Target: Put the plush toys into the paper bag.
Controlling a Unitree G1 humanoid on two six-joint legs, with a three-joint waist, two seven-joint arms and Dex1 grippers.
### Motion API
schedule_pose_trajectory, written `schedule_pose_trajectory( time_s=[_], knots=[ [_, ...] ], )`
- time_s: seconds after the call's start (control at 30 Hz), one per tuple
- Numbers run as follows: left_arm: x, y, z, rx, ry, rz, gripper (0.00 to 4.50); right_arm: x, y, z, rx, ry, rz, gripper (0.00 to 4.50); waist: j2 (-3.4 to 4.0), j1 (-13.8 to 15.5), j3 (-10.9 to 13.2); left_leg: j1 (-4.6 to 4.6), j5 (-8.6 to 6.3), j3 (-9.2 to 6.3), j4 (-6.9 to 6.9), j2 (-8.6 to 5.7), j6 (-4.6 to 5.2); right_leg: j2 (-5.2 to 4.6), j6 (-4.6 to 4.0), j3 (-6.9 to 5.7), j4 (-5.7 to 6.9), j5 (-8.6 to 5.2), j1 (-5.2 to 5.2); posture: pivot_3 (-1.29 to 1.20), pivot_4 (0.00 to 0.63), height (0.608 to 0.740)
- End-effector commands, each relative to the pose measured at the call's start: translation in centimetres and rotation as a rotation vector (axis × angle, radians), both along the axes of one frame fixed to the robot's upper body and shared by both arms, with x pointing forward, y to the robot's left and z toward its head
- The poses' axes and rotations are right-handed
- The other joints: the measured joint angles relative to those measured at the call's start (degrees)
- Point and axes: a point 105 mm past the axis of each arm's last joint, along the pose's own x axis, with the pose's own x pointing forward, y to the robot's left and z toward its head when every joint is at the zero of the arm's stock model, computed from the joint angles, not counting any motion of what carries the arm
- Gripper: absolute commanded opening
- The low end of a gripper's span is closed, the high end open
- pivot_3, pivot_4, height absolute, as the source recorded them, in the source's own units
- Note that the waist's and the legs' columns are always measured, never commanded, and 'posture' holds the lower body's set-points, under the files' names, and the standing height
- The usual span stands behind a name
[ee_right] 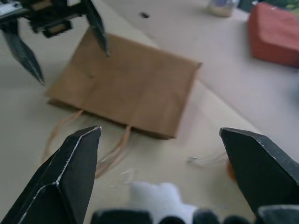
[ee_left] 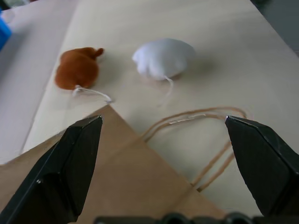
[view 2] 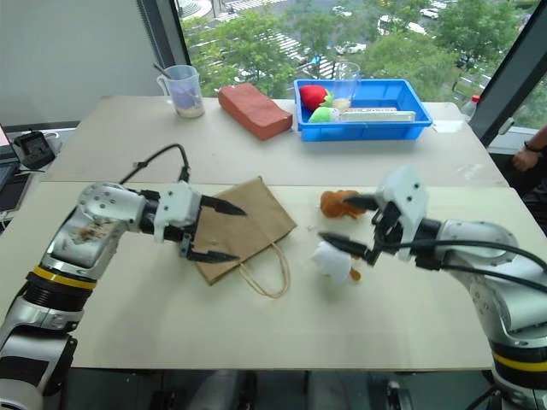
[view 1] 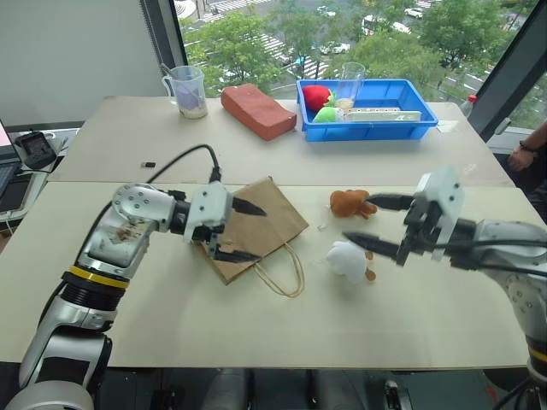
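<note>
The left gripper [view 1: 246,231] hung with its two black fingers spread wide and nothing between them, poised above the flat brown kraft paper bag [view 1: 256,224], whose thin twisted loop handles [view 1: 286,272] trailed out toward the right gripper [view 1: 376,223]. That one too stood with its fingers well apart and empty, the small reddish-brown plush animal [view 1: 350,202] just beyond its upper finger and the fluffy white plush toy with brown feet [view 1: 349,260] just under its lower finger; in the head views I could not tell whether that fingertip touched the white toy. Both toys lay on the pale table [view 1: 427,316], outside the bag, so the task looked barely begun: this read as the approach step. The next move probably called for the left gripper to take the bag's mouth or a handle and open it, since the bag lay collapsed, while the right closed on one toy. The left wrist view added what the head views hid: a pale string on each toy [ee_left: 91,91], and the bag's edge lying right between its fingers. The right wrist view showed the bag's whole face, the left gripper over its far side, and the white toy close beneath its own fingers.
</note>
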Motion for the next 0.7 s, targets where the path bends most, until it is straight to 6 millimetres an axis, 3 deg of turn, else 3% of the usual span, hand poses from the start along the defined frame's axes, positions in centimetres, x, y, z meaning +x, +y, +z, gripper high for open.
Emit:
schedule_pose_trajectory(
  time_s=[0.03,0.33,0.7],
  knots=[
    [-0.5,-1.1,-1.2,0.055,-0.043,-0.113,4.46,-1.5,1.3,0.6,0.001,-0.016,0.054,4.5,0.0,0.2,0.0,-0.03,-0.01,0.0,0.06,0.0,0.01,0.0,0.0,0.0,-0.01,0.0,0.01,0.0,0.15,0.74],
    [0.7,-2.9,-3.2,0.059,-0.111,-0.149,4.46,-2.5,2.5,0.1,0.01,-0.018,0.027,4.5,-0.01,0.7,0.0,-0.03,-0.02,-0.02,0.08,-0.01,0.03,0.0,0.0,-0.02,0.0,0.01,0.02,0.0,0.15,0.74],
    [1.8,-3.7,-4.5,0.06,-0.134,-0.134,4.46,-2.0,2.6,0.6,0.01,-0.032,-0.001,4.5,-0.02,0.9,0.0,-0.04,-0.02,-0.04,0.11,-0.02,0.04,0.0,0.01,-0.05,-0.01,0.01,0.04,0.0,0.15,0.74]
  ],
)
